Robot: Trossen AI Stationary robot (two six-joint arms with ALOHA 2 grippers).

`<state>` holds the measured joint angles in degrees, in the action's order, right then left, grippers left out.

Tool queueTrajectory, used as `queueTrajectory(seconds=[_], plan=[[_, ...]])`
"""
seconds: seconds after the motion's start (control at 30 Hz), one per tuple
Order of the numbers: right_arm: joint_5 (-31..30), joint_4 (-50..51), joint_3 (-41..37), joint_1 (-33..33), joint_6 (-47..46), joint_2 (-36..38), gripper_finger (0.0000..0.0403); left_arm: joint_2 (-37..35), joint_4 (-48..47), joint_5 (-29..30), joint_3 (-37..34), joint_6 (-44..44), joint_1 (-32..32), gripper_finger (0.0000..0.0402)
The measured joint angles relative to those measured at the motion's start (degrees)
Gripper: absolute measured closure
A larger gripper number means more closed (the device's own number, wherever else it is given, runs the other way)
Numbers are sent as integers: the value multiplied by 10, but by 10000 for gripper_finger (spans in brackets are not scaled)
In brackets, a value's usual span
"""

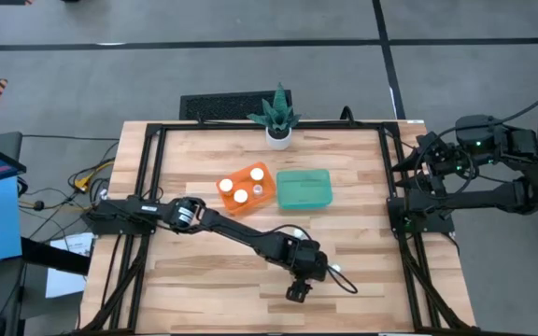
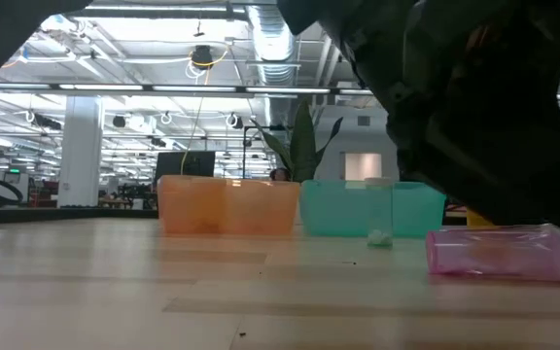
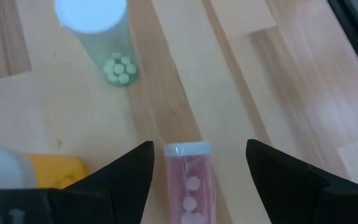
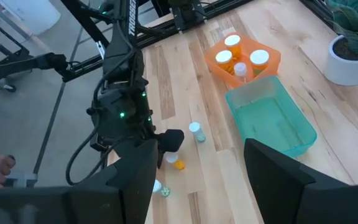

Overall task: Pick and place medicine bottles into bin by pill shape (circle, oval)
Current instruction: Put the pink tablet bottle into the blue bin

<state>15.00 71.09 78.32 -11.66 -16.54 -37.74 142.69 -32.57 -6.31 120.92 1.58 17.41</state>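
**Left tool poised over a fallen pink bottle**

The left tool (image 3: pixel 199 165) hung open, fingers either side of the pink bottle (image 3: pixel 190 186) lying on the counter (image 3: pixel 278 81). A sound grasp (judged) needed centring, lowering, then closing. The right tool (image 4: pixel 197 168), also open, waited off the counter's right side.

**Colours on the table**

Orange bin (image 1: pixel 245 186) w/ white-capped bottles; teal bin (image 1: pixel 304 189) beside it. Pink bottle (image 3: pixel 191 182), pale pills. Green-tinted bottle (image 3: pixel 103 38), green pills, white cap. Orange bottle (image 3: pixel 55 167). Light wood table (image 1: pixel 194 280), black frame. White plant pot (image 1: pixel 278 136).
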Motion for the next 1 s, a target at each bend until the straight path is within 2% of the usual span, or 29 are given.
queueTrajectory(seconds=[0.1,0.43,0.77,0.9,1.0], plan=[[0,0,0,0,-2,0,153,0,4,-5,-1,-1,-2,159],[0,0,0,0,-6,0,153,0,2,-16,-2,-8,-4,229],[0,0,0,0,-6,0,153,3,-1,-10,-2,1,-4,263],[-1,0,0,0,-6,0,153,8,3,-38,-2,25,-5,280],[-1,0,0,0,-6,0,153,11,2,-29,0,31,-5,295]])
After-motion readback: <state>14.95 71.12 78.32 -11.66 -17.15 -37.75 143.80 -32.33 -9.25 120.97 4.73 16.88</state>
